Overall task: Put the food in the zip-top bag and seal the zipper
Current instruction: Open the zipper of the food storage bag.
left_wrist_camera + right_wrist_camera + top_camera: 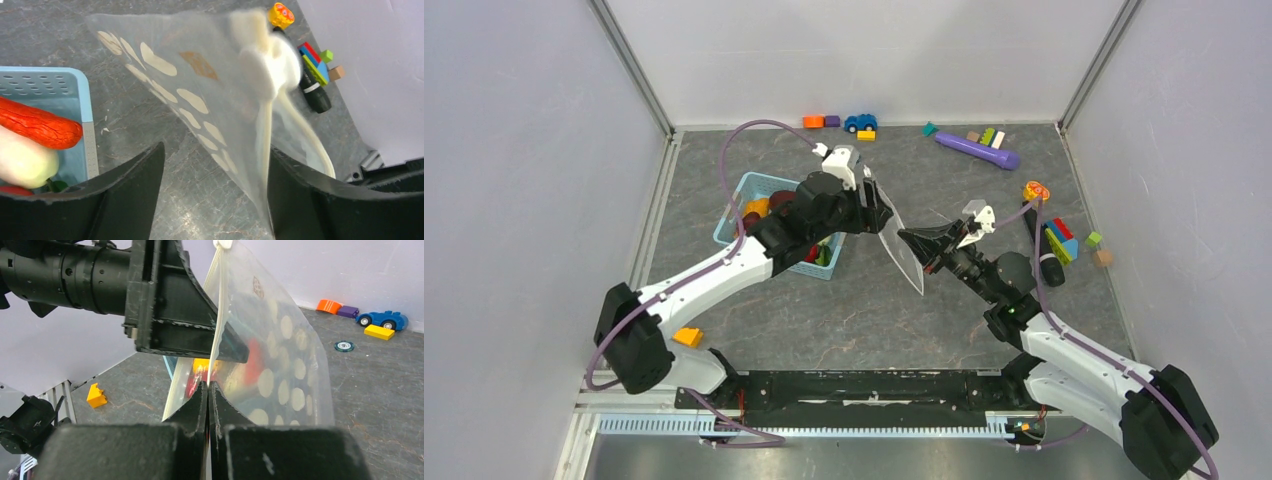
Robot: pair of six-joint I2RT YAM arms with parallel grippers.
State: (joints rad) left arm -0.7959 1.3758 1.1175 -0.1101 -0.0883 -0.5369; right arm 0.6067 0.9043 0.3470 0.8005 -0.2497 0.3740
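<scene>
The zip-top bag [906, 250] hangs upright over the table between both grippers, clear with pale dots. My right gripper [207, 386] is shut on one edge of the bag [280, 365]. My left gripper [217, 150] is open, its jaws straddling the bag's top edge, and the zipper [264, 135] lies close to its right finger [320, 200]. The white slider [265, 65] sits further along that strip. The food lies in the light-blue basket [742, 192]: an orange carrot [40, 125] and a white radish [22, 160] show in the left wrist view. The bag looks empty.
A purple cylinder [976, 150], a blue car [860, 122] and coloured blocks line the back wall. More blocks [1059, 240] and a black cylinder [1049, 262] lie right of the right arm. A yellow block [688, 337] sits near the left arm's base.
</scene>
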